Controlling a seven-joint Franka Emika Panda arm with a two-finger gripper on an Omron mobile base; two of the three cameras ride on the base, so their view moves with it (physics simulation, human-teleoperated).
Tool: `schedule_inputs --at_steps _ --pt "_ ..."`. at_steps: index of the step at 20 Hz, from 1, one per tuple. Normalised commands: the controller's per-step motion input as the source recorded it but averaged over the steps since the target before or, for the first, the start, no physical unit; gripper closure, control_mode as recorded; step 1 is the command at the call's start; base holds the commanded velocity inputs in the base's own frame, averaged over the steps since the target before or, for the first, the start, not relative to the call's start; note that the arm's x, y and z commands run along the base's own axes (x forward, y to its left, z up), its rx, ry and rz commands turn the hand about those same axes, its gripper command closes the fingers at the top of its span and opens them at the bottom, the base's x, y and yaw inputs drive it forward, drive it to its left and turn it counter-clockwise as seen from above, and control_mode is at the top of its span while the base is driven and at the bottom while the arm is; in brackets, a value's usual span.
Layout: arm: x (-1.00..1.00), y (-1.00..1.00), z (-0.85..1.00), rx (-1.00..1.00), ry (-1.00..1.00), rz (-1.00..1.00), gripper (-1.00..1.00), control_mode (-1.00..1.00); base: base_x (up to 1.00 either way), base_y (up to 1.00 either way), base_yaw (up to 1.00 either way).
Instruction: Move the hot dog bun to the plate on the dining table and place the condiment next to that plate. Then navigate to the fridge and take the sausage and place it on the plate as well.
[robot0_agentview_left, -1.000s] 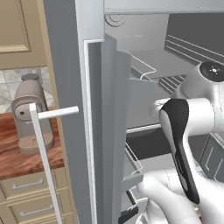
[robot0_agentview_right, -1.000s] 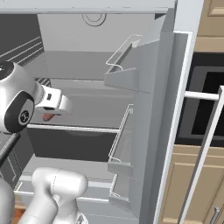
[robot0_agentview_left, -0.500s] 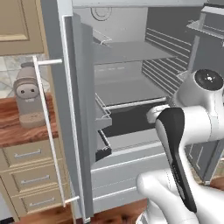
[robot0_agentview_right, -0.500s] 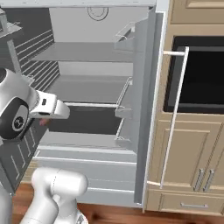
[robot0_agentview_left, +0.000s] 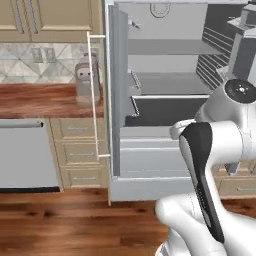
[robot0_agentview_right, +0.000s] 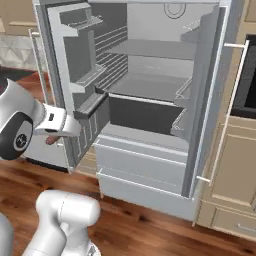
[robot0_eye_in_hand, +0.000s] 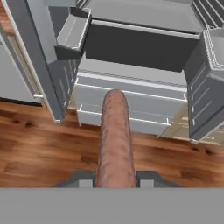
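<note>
Step in hand: looked like the last leg of the task to me. The sausage (robot0_eye_in_hand: 114, 140) was already out of the fridge (robot0_agentview_right: 150, 100) and riding in the gripper (robot0_eye_in_hand: 114, 178), so I'd call the fridge pickup done and the carry to the plate not yet done.

Fingers: closed down tight on the sausage, one dark fingertip (robot0_eye_in_hand: 81, 178) on each side of its near end. In the hand view the sausage stuck straight out away from the camera, with nothing else touching it.

Where the sausage was: up in the air in front of the fridge, above the wood floor (robot0_eye_in_hand: 39, 144), clear of the shelves and the lower drawer (robot0_eye_in_hand: 131, 98). From the right base view you could just spot a pinkish bit of it under the white wrist (robot0_agentview_right: 51, 139).

Fridge: both doors wide open, shelves looked bare from what I could see. A coffee machine (robot0_agentview_left: 86, 82) sat on the wooden counter (robot0_agentview_left: 45, 97) left of it.

Next move: my guess, the base has to drive over to the dining table, and neither table nor plate was anywhere in sight here. The grip needs to hold firm for the whole trip, since only one end of the sausage was pinched.

Risk: a long sausage held by its end could swing or slip on a sharp turn.
</note>
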Motion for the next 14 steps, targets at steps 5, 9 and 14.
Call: schedule_inputs --at_steps 5,9,14 --pt "0.00 0.00 0.00 0.00 0.00 0.00 1.00 1.00 -0.41 0.18 0.83" --pt "0.00 0.00 0.00 0.00 0.00 0.00 1.00 1.00 -0.09 0.41 0.85" --pt "0.00 0.00 0.00 0.00 0.00 0.00 1.00 1.00 0.00 0.58 0.85"
